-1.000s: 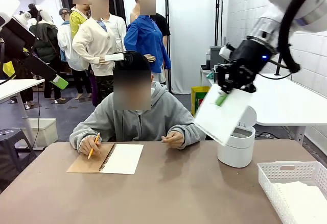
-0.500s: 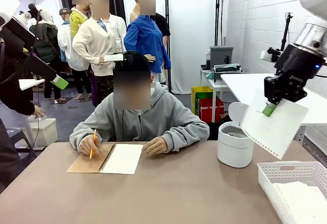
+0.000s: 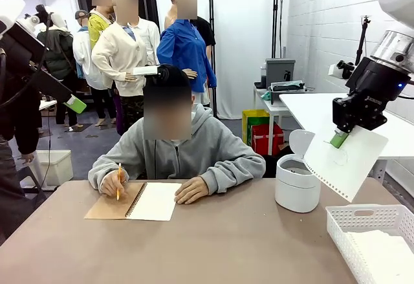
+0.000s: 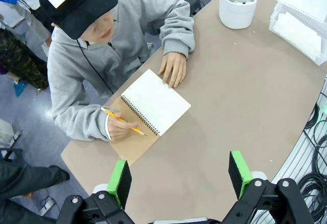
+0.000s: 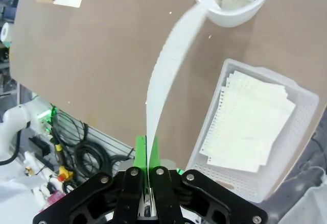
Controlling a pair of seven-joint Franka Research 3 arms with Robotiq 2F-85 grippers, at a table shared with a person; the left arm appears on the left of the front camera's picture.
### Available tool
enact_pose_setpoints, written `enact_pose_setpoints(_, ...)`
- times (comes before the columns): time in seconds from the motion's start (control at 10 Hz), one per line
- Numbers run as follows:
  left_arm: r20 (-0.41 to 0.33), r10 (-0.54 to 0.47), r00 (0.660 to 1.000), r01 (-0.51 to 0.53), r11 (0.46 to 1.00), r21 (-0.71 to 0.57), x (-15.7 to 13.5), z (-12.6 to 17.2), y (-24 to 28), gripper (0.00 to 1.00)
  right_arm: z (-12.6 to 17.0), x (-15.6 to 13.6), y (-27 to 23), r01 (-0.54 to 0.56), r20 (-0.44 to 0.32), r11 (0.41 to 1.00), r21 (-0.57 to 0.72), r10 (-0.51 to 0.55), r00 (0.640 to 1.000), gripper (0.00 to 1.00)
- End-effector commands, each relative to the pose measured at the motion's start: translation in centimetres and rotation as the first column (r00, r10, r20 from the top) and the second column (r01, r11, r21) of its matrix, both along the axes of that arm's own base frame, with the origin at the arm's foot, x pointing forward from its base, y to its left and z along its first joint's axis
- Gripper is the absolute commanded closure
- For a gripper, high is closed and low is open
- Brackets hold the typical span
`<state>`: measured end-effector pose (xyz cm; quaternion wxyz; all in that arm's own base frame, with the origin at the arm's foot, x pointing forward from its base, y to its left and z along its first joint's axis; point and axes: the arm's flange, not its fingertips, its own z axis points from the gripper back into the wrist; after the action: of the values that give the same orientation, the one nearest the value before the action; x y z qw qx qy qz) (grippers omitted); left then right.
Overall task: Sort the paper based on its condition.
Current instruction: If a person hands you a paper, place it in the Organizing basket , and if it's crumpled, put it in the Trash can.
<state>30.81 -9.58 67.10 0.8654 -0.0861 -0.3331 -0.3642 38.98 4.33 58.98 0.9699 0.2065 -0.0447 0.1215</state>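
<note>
Right jaws pinch a flat paper sheet (image 3: pixel 346 161) up near bin (image 3: pixel 297 190) and basket (image 3: pixel 362 219) — left jaws spread, empty, above surface (image 3: pixel 226 245).

No legible text or labels anywhere

- A brown counter (image 3: pixel 226 239) ran across the front view, with a person (image 3: pixel 187 151) in a grey hoodie seated at its far side.
- A spiral notebook (image 3: pixel 155 201) lay open before the person, its brown cover spread beside the white page.
- An orange pencil (image 3: pixel 118 179) stood nearly upright over that cover.
- A round white bin (image 3: pixel 297 190), its lid tipped open, stood near a white lattice basket (image 3: pixel 362 218).
</note>
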Motion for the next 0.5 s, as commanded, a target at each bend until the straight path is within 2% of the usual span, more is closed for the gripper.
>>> enact_pose_setpoints(0.0, -0.001, -0.003, 1.0, 0.003, 1.0, -0.005, 0.0, 0.0, 0.1, 0.0, -0.6, -0.6, -1.4, -0.08, -0.009, 0.996, 0.026, 0.08, 0.997, 1.0)
enact_pose_setpoints(0.2, -0.001, -0.003, 1.0, 0.003, 1.0, -0.005, 0.0, 0.0, 0.1, 0.0, -2.4, -4.4, -4.5, -0.098, 0.053, 0.995, 0.02, 0.097, 0.994, 1.0)
enact_pose_setpoints(0.4, -0.001, -0.003, 1.0, 0.003, 1.0, -0.005, 0.0, 0.0, 0.1, 0.0, -5.3, -7.5, -6.7, -0.084, 0.044, 0.996, 0.007, 0.083, 0.996, 1.0)
